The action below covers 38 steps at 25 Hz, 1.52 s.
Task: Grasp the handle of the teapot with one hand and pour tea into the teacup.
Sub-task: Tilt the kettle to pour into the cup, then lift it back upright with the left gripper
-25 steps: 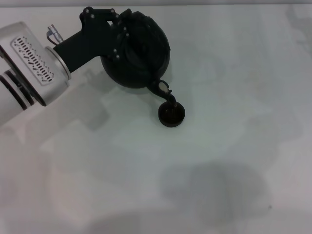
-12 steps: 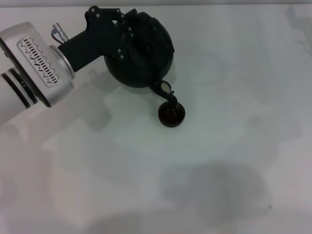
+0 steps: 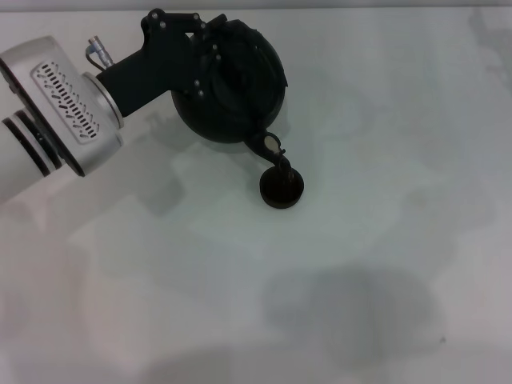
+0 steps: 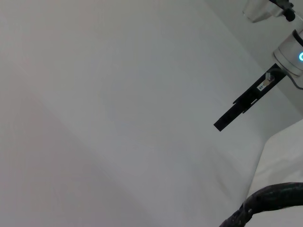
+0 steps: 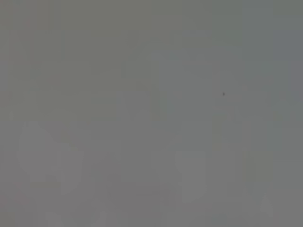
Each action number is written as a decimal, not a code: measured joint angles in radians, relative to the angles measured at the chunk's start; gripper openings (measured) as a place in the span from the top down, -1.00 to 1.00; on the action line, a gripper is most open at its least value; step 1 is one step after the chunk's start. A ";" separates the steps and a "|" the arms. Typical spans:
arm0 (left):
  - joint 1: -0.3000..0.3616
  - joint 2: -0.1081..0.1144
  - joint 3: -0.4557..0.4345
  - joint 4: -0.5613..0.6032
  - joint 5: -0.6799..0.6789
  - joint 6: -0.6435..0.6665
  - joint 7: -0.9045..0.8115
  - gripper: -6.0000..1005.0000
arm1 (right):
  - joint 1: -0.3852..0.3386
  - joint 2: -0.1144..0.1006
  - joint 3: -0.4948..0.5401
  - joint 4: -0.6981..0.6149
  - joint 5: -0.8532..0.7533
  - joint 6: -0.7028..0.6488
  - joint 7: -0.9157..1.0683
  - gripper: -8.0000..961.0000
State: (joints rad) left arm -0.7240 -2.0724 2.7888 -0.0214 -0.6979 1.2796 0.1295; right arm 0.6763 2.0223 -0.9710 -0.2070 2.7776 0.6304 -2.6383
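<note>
In the head view the round matte-black teapot hangs tilted at the back left of the white table. Its short spout points down at the small black teacup, which stands on the table right below and in front of it. My left gripper reaches in from the left and is shut on the handle at the pot's top, hiding most of it. A piece of the black ridged handle shows in the left wrist view. My right gripper is out of the head view; its wrist view shows only bare grey surface.
The white tabletop stretches to the right and front of the cup. A dark shadow patch lies on it near the front. The left wrist view shows a black bar on a white robot part farther off.
The left arm and the teapot have shifted slightly to the right and back since a second ago. The cup has not moved.
</note>
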 joint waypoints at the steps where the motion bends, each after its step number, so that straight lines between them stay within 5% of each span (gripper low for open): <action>1: 0.000 0.000 0.000 0.000 0.000 0.000 0.000 0.81 | 0.000 0.000 0.000 0.000 0.000 0.000 0.000 -0.76; 38: 0.037 -0.001 -0.011 0.030 -0.037 0.010 -0.039 0.81 | 0.010 0.000 0.023 0.011 0.000 -0.026 0.000 -0.76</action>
State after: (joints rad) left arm -0.6873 -2.0733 2.7781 0.0081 -0.7351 1.2892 0.0909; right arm 0.6866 2.0219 -0.9477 -0.1963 2.7781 0.6043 -2.6384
